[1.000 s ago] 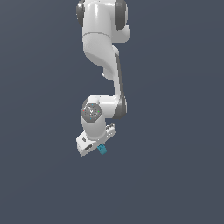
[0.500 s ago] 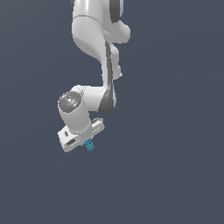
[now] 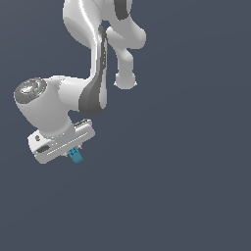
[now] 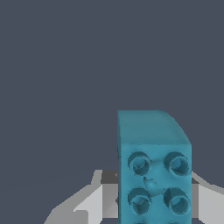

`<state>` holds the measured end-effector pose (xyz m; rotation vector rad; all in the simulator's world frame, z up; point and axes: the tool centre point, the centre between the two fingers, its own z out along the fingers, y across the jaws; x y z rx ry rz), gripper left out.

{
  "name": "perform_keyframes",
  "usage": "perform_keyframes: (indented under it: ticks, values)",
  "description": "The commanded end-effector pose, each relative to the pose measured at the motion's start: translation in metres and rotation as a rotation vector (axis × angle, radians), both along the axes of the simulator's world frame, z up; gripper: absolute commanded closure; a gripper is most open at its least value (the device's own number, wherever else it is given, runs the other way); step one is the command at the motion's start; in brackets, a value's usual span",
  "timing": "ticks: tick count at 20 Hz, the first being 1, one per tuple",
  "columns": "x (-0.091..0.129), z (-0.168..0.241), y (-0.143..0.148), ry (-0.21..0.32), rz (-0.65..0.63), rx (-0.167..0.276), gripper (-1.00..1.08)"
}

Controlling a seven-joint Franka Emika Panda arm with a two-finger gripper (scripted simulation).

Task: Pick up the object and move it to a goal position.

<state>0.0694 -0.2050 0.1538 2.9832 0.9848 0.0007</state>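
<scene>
Your gripper (image 3: 74, 153) was clamped on the teal block (image 3: 76, 156), which hung just under the white hand at about seven o'clock in the exterior view, low on the exterior view's left. In the wrist view you had that block (image 4: 153, 175) close up between the grey fingers (image 4: 94, 203), its studded face toward the camera. Behind it you saw only flat dark grey background.

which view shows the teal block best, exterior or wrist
The wrist view: the teal block fills much of the frame, its studded face with round dimples plain, grey fingers beside it. The exterior view shows it only as a tiny teal speck under the white gripper.
</scene>
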Motion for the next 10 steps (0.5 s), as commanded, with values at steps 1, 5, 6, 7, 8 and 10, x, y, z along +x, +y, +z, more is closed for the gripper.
perform_keyframes:
  ticks: [1, 5, 6, 7, 8, 10]
  values:
    - [0.001, 0.013, -0.013, 0.0, 0.002, 0.001, 1.08]
    - [0.003, 0.025, -0.025, 0.0, 0.002, 0.0, 1.08]
    - [0.003, 0.026, -0.027, 0.0, 0.002, 0.0, 1.08]
    - [0.003, 0.027, -0.028, 0.0, 0.002, 0.0, 1.08]
    - [0.003, 0.028, -0.029, 0.0, 0.002, 0.0, 1.08]
    - [0.004, 0.029, -0.03, 0.0, 0.002, 0.0, 1.08]
